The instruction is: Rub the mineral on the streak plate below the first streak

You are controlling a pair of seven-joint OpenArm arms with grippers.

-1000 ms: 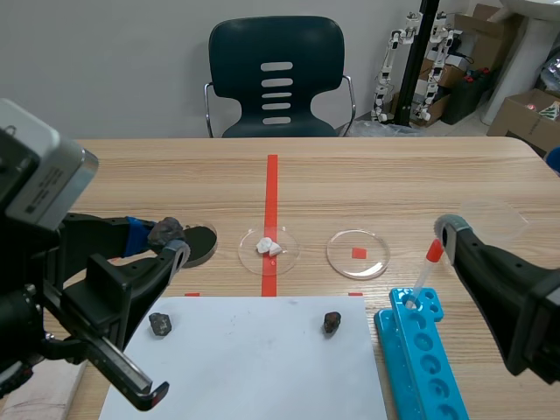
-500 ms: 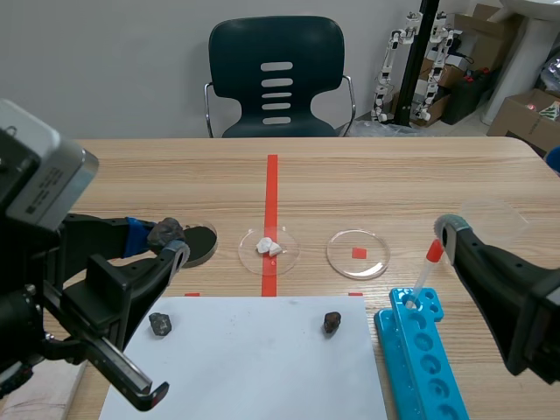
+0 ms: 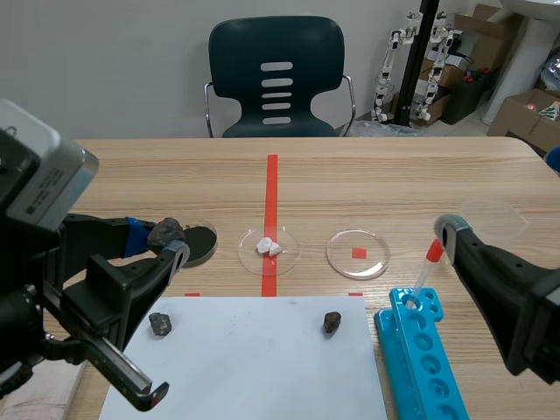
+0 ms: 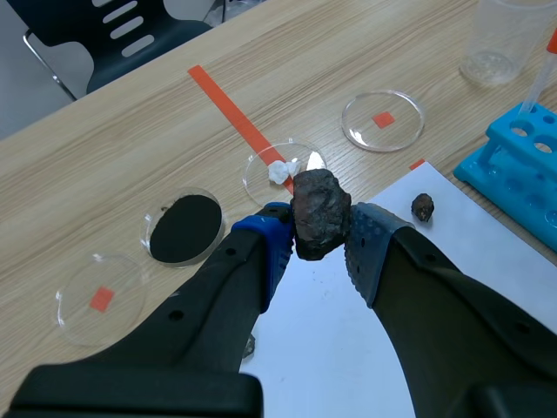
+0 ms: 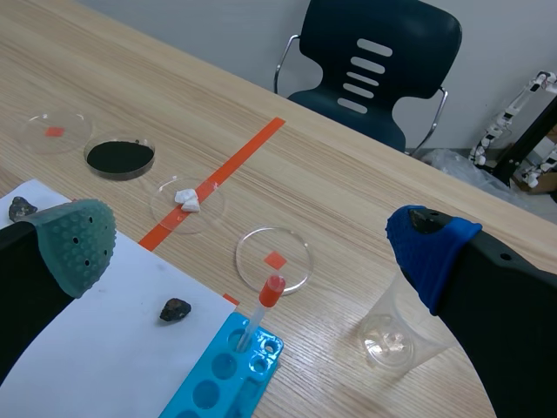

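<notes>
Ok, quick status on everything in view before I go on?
left hand: shut on the mineral
mineral: gripped between the pads
right hand: open, empty
rocks: lying loose on the sheet
black dish: uncovered, dark inside
white dish: uncovered, white chunks inside
clear dish: uncovered, empty
cup: upright, empty
tube: standing in the rack's end hole, red cap on
</notes>
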